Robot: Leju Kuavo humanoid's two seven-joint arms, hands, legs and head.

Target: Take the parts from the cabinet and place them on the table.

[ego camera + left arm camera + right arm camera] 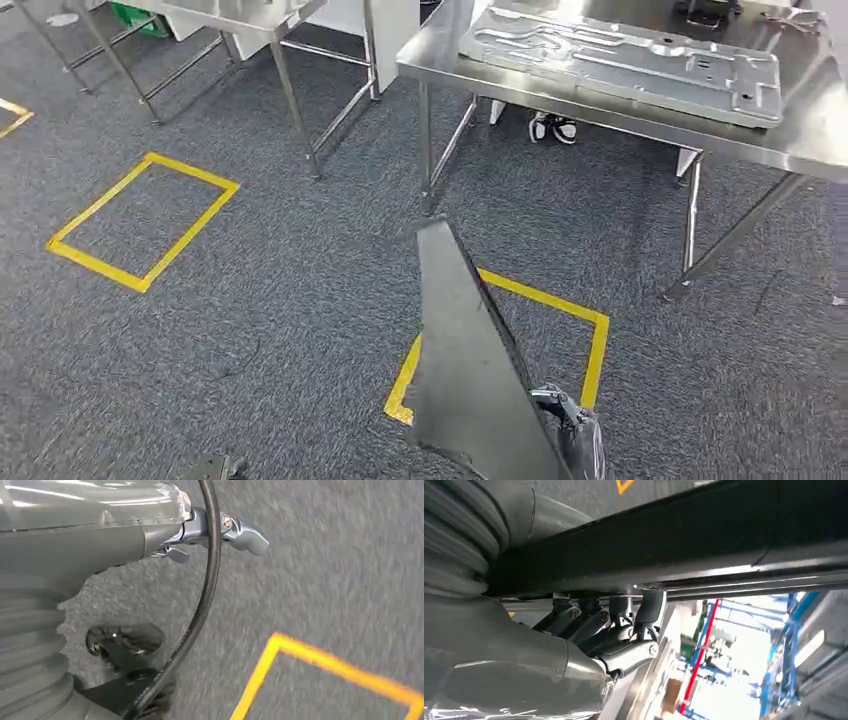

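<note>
Above the right hand (572,425), gripped dark part (465,370).

Steel tabletop (440,55) carries a flat stamped metal panel (625,60); grey carpet floor (280,300) has yellow tape rectangles (145,220).

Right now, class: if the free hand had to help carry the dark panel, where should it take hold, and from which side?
Probably the long bare edge of the dark panel, approached from the robot's left. The panel stands tilted on edge, tapering to a point toward the table, and the right hand already grips its lower right edge. The left hand hangs over the floor.
</note>
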